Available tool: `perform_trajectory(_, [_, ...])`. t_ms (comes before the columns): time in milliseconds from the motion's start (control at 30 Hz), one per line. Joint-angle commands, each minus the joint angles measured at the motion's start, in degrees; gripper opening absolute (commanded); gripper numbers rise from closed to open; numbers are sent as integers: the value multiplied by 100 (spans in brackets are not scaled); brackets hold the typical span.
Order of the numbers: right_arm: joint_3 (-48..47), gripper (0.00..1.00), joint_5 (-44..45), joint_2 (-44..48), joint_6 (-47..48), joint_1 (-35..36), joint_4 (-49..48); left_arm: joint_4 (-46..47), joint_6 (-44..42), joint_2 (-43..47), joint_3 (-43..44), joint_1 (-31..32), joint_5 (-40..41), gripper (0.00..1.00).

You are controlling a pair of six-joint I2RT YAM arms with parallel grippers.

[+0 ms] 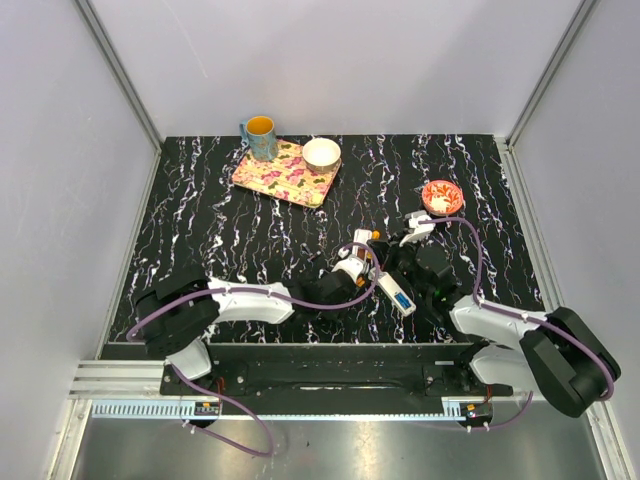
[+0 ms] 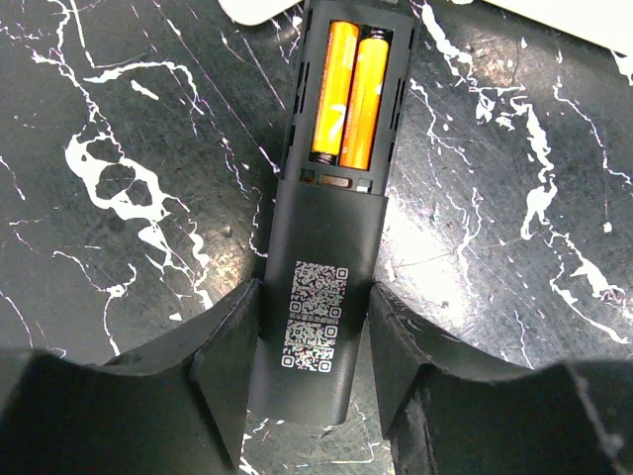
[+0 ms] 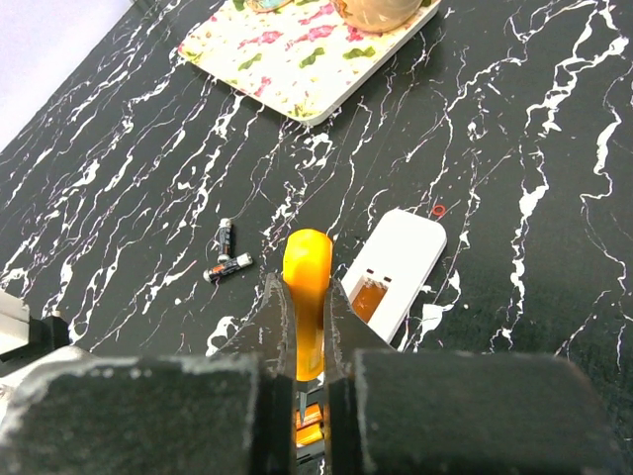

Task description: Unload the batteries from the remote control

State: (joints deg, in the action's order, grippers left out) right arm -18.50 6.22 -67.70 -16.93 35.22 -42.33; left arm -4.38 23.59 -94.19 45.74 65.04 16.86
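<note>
The black remote control (image 2: 318, 287) lies back-up with its battery bay uncovered. Two orange batteries (image 2: 348, 97) sit side by side in the bay. My left gripper (image 2: 315, 307) is shut on the remote's lower end, one finger against each side near the code label. My right gripper (image 3: 307, 292) is shut on an orange-handled tool (image 3: 307, 257). The tool's metal tip points down at the orange batteries (image 3: 310, 427) just beneath it. In the top view both grippers (image 1: 345, 275) (image 1: 388, 258) meet at the table's middle, and the remote is mostly hidden under them.
Two loose dark cells (image 3: 228, 253) lie left of the tool. A white remote (image 3: 398, 265) with an open bay lies right of it. At the back stand a flowered tray (image 1: 285, 172), mug (image 1: 260, 137), white bowl (image 1: 322, 153) and red bowl (image 1: 441, 196).
</note>
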Motion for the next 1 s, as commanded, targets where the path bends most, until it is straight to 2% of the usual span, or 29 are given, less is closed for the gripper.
perform_trajectory(0, [-127,0,-208,-217,-47,37,-487,-775,145,-187,-355,36,-289,41])
perform_trajectory(367, [-83,0,-243,-648,-56,37,-1032,-599,330,-29,-566,27,-535,38])
perform_trajectory(967, [-180,0,371,-946,-135,37,-259,-467,286,-29,-548,0,-675,36])
